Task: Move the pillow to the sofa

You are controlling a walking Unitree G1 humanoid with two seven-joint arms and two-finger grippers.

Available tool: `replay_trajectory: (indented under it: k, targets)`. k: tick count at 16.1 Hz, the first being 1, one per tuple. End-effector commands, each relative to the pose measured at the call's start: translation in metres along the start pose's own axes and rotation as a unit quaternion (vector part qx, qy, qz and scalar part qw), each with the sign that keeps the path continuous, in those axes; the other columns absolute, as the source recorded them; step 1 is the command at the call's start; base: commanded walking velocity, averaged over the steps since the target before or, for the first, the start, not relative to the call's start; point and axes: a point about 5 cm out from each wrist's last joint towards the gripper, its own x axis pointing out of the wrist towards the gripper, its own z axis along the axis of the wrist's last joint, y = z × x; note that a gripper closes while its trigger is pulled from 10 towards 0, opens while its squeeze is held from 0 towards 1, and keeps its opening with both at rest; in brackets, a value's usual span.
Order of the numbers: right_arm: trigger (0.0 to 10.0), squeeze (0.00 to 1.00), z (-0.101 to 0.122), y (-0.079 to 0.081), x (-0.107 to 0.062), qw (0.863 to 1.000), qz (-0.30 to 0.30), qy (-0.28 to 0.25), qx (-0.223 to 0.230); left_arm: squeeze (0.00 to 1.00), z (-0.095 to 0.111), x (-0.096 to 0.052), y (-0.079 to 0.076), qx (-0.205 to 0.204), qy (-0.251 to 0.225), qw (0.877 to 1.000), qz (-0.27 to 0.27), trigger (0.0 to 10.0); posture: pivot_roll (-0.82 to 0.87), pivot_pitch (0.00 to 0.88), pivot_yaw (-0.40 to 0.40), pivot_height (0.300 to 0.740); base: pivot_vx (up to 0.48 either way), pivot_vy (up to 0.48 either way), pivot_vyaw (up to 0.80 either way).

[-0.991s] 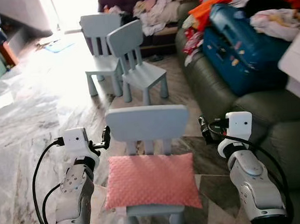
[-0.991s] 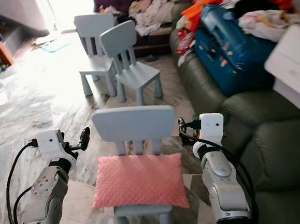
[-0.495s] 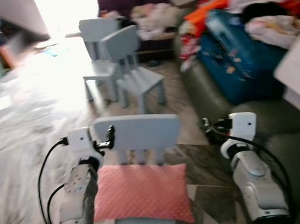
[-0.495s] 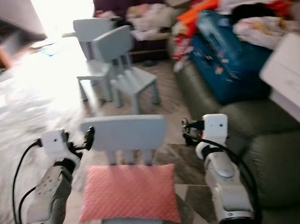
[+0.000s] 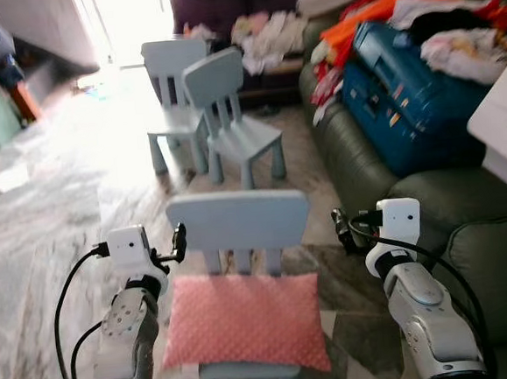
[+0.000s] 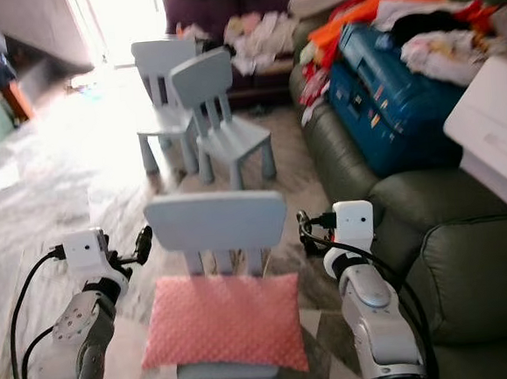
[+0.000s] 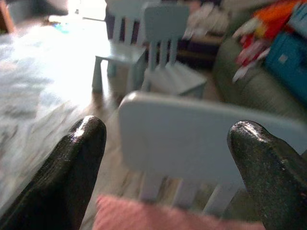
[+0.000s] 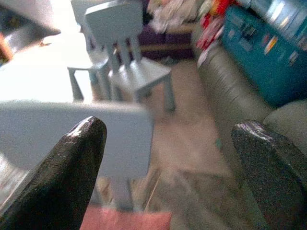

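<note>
Both grippers, left gripper and right gripper, hover with fingers spread wide, flanking the pink dotted fabric pillow on the pale blue plastic child's chair. Best bet: drop lower and squeeze its two short ends evenly.

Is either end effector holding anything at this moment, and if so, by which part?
Nothing is held. Both the left end effector and right end effector are open, and the pillow lies untouched on the chair.

Pink dotted pillow; pale-blue chair (sofa dark green).
</note>
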Motion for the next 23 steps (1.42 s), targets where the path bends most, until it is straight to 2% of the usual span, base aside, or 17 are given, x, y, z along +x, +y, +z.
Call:
replay_trajectory:
  k: [1,3,5,6,9,11,14,16,18,20,23]
  targets:
    - [10.0,0.0,0.002,0.003,-0.003,1.0,0.019,0.0,0.004,0.0,-0.004,-0.005,0.007,0.016,0.012,1.0,0.001,10.0,-0.13,0.063,0.012,0.74,0.0,0.0,0.0]
    - [10.0,0.0,-0.01,0.004,-0.013,0.998,0.046,0.029,0.007,0.0,-0.021,-0.02,0.022,0.034,0.043,0.998,0.012,10.0,-0.12,0.079,0.012,0.74,0.0,0.0,0.0]
    - [10.0,0.0,-0.015,0.004,-0.017,0.998,0.052,0.041,0.013,0.0,-0.03,-0.029,0.027,0.038,0.058,0.997,0.018,10.0,-0.12,0.094,0.012,0.74,0.0,0.0,0.0]
    - [10.0,0.0,-0.019,0.006,-0.022,0.997,0.061,0.053,0.02,0.0,-0.04,-0.041,0.03,0.043,0.076,0.996,0.02,10.0,-0.12,0.109,0.009,0.74,0.0,0.0,0.0]
    - [10.0,0.0,-0.026,0.008,-0.033,0.995,0.072,0.07,0.021,0.0,-0.05,-0.057,0.031,0.044,0.093,0.994,0.02,10.0,-0.11,0.134,0.005,0.74,0.0,0.0,0.0]
    - [10.0,0.0,-0.028,0.008,-0.038,0.994,0.078,0.075,0.024,0.0,-0.05,-0.061,0.032,0.045,0.095,0.994,0.018,10.0,-0.11,0.144,0.005,0.74,0.0,0.0,0.0]
    - [10.0,0.0,-0.023,0.009,-0.041,0.994,0.084,0.072,0.027,0.0,-0.043,-0.06,0.032,0.05,0.088,0.995,0.015,10.0,-0.11,0.15,0.003,0.74,0.0,0.0,0.0]
    - [10.0,0.0,-0.029,0.007,-0.045,0.992,0.087,0.088,0.023,0.0,-0.038,-0.058,0.029,0.054,0.08,0.995,0.007,10.0,-0.11,0.15,0.006,0.74,0.0,0.0,0.0]
    - [10.0,0.0,-0.042,-0.001,-0.053,0.989,0.077,0.127,-0.008,0.0,-0.04,-0.06,0.03,0.055,0.084,0.995,0.007,10.0,-0.11,0.15,0.007,0.74,0.0,0.0,0.0]
    - [10.0,0.0,-0.046,-0.013,-0.061,0.99,0.062,0.129,-0.004,0.0,-0.042,-0.063,0.032,0.054,0.091,0.994,0.01,10.0,-0.12,0.152,0.008,0.74,0.0,0.0,0.0]
    - [10.0,0.0,-0.044,-0.015,-0.06,0.991,0.055,0.126,-0.002,0.0,-0.047,-0.067,0.029,0.051,0.098,0.994,0.006,10.0,-0.12,0.153,0.009,0.74,0.0,0.0,0.0]
